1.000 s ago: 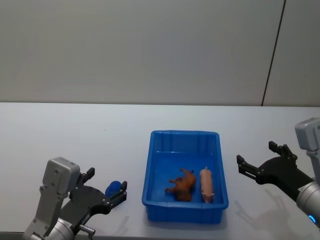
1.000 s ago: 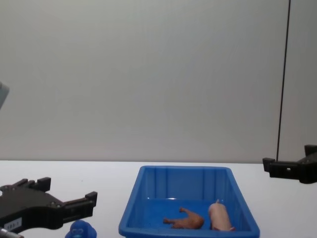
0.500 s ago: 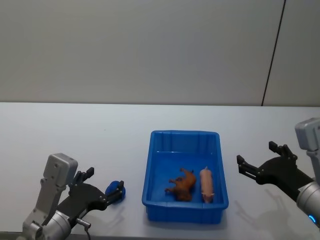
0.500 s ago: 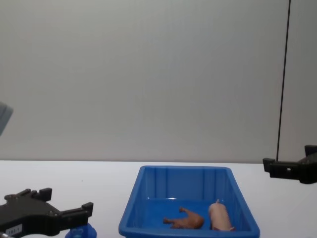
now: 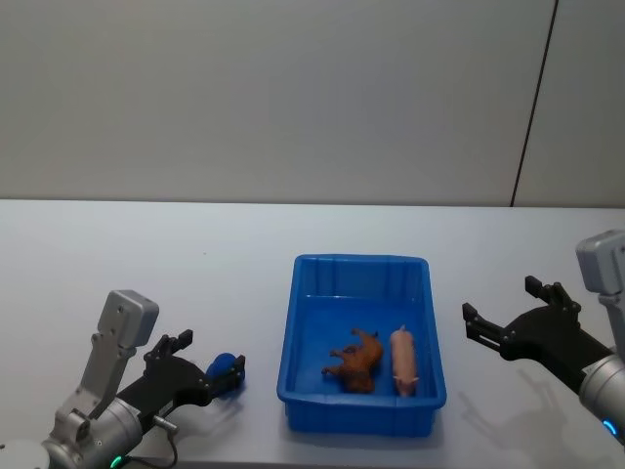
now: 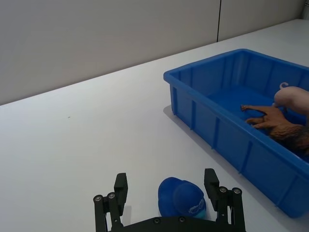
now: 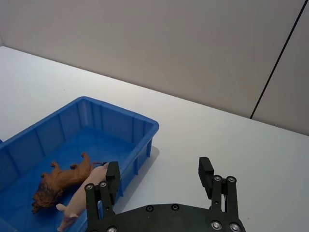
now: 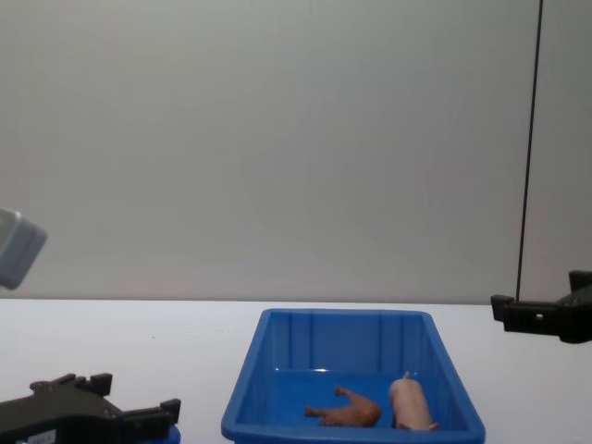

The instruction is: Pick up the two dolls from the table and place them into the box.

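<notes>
**Q:** What has just changed at your left gripper (image 6: 166,193)?

**A:** I have lowered it toward the table (image 5: 146,254) over the last second; earlier it hung higher, with the blue doll (image 6: 182,198) just off its fingertips. Now my fingers stand wide open on either side of the doll, which sits between them on the tabletop, not yet pinched. I judge this to be the final descent before closing, so the grasp is the step in hand.

**Q:** How does that doll look?

**A:** Rounded, deep blue, smooth, with a pale printed mark on the side toward my wrist. It is small against the finger span, so I expect it to centre easily, though a round body may roll if one finger touches first.

**Q:** And farther out from that gripper?

**A:** Beyond the doll, toward my right side, stands the box (image 5: 303,332), a bright blue bin with sloping walls and a thick rim. The brown doll (image 5: 355,360) and the pink doll (image 5: 403,360) already lie side by side on its floor.

**Q:** Your right gripper (image 5: 500,320)?

**A:** It has not moved; it hovers, spread wide and empty, past the box's far side.
</notes>
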Controlling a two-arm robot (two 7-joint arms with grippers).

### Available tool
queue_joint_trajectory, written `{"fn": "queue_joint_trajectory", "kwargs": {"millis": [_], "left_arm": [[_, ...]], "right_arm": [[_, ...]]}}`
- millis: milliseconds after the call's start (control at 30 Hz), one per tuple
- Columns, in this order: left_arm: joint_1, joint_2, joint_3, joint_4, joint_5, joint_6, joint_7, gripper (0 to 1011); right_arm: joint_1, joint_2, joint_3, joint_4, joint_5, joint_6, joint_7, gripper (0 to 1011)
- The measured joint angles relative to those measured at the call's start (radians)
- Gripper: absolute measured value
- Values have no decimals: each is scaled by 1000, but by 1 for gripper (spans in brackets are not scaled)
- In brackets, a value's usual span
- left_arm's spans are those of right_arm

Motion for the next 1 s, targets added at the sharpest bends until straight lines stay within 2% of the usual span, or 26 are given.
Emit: {"fn": "queue_joint_trajectory", "kwargs": {"millis": [367, 667, 900, 1000], "left_arm": [[-65, -30, 2, 90, 30, 33, -82, 1001], [-87, -40, 6, 109, 54, 69, -121, 994], [-91, -42, 8, 107, 61, 84, -127, 861], [-93, -44, 9, 103, 62, 92, -127, 748]], "right_arm": [[0, 0, 0, 0, 0, 0, 0, 1004], [0, 0, 0, 0, 0, 0, 0, 1004], [0, 0, 0, 0, 0, 0, 0, 1003], [0, 0, 0, 0, 0, 0, 0, 1003]]}}
